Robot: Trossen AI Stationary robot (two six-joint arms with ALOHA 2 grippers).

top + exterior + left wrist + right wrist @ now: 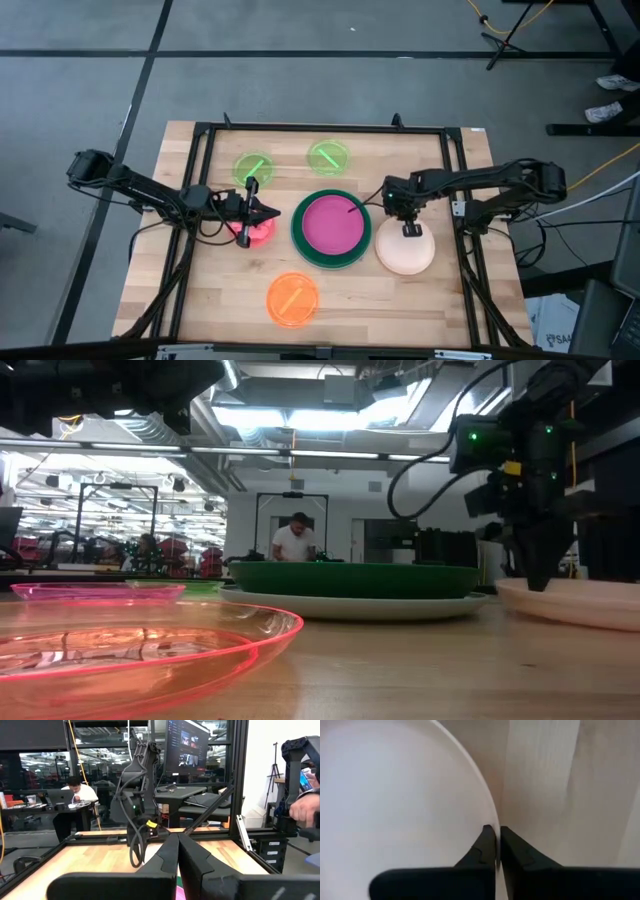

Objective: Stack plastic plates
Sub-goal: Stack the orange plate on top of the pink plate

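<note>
Round plastic plates lie spread over the slatted wooden bench (200, 300). At its centre, a medium magenta plate (332, 223) sits inside a large dark green plate (297, 238); in the low view a pale plate rim (350, 607) shows under the green one, its colour hard to judge. A medium peach plate (400, 255) lies just beside this stack, toward the bench's right edge. Two small translucent green plates sit near the far edge, one (253, 166) left of the other (328, 156). A small translucent orange plate (292, 299) lies near the near edge. A small red-pink plate (256, 232) lies left of the stack, mostly covered from above by the left gripper.

The right gripper (497, 847) stands over the peach plate's far rim, its fingers (482, 845) pinched on that rim with only a sliver between them, one inside the plate and one outside. The left gripper (270, 212) lies level over the red-pink plate, pointing at the stack; its fingers (167, 860) meet at the tips. They do not touch the plate beneath.

A seated person (75, 795) and a hand (306, 810) appear in the room beyond.
</note>
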